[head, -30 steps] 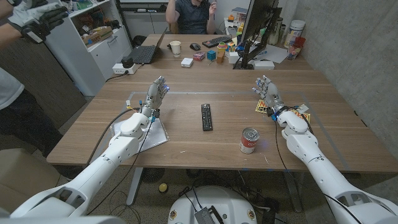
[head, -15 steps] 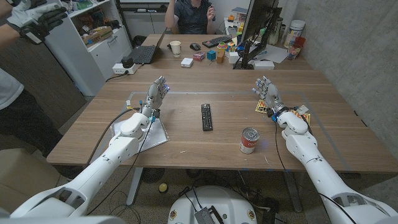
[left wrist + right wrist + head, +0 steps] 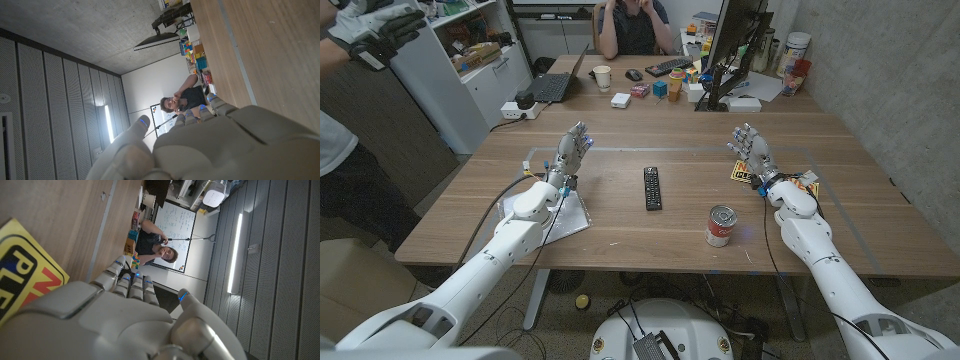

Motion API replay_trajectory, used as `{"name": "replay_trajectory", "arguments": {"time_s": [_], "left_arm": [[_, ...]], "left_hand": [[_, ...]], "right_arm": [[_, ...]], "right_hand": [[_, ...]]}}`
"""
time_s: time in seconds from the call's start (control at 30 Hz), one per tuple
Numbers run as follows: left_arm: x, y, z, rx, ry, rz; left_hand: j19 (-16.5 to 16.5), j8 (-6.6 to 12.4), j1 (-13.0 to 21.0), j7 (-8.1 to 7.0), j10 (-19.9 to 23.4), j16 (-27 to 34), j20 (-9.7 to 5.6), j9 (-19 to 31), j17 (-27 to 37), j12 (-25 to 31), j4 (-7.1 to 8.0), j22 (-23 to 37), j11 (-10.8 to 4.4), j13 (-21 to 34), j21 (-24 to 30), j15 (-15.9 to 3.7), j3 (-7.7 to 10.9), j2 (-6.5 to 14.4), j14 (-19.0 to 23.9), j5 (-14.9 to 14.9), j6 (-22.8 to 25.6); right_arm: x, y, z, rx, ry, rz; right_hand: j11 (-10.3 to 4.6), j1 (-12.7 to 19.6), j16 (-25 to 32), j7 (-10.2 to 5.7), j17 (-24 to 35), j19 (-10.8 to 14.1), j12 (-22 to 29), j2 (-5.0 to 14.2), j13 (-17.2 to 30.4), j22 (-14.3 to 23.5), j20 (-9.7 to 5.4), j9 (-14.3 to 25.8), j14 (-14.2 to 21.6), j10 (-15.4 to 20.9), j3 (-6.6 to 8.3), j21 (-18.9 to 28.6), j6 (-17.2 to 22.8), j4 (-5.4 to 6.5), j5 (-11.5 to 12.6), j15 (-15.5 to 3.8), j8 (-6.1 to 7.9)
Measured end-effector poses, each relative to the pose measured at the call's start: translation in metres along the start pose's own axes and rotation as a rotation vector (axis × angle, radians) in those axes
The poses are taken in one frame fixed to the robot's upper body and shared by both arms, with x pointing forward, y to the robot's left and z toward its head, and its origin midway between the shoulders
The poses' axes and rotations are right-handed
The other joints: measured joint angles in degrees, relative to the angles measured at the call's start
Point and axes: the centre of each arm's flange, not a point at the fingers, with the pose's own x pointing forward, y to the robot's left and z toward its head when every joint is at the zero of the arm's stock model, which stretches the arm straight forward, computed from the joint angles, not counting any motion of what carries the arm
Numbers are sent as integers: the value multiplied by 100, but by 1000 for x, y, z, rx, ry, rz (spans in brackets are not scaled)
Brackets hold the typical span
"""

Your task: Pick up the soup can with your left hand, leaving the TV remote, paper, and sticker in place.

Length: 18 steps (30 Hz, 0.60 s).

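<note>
**Soup can waits across the worktop from the left hand**

The red-and-white cylindrical soup can (image 3: 721,225) stands upright on the wooden worktop (image 3: 620,215), near the front edge and just inside the right forearm — well apart from the left hand (image 3: 573,151), which is raised above the far-left part of the worktop with its fingers spread and nothing in them. The right hand (image 3: 748,148) is likewise released, fingers apart, above the yellow printed sticker (image 3: 740,171). The slim black TV remote (image 3: 651,187) lies between the two arms, and the white sheet of paper (image 3: 576,214) lies under the left forearm.

Nothing of the pickup has begun, by the look of it. The left arm would have to cross over or around the remote to reach the can — a path that asks for height, so the remote is not nudged, and a clean lift off the paper so it does not drag.

The can is likely rigid metal, fairly heavy if full, with a smooth label that may slip. A wrap around the middle of its side wall, thumb opposite the fingers, seems the safest hold; pushing high could tip it.
</note>
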Motion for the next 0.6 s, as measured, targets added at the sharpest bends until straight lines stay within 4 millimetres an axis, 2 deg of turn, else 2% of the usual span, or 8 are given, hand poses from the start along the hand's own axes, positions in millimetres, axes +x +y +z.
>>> {"name": "replay_trajectory", "arguments": {"time_s": [0.43,0.6], "left_arm": [[-1,-1,4,4,-16,1],[-1,-2,5,5,-22,1]], "left_hand": [[0,22,0,-55,0,22,0,0,0,21,-16,0,0,0,0,-29,-17,0,-30,0,-6],[3,22,0,-125,0,22,3,0,-14,39,-16,0,0,0,0,-29,-17,0,-29,0,64]], "right_arm": [[-1,0,1,1,-3,1],[-1,0,1,0,-3,3]], "right_hand": [[0,0,0,0,0,0,0,0,0,0,0,0,0,0,0,0,0,0,0,0,0],[0,0,0,0,0,0,0,0,0,0,0,0,0,0,0,0,0,0,0,0,0]]}}
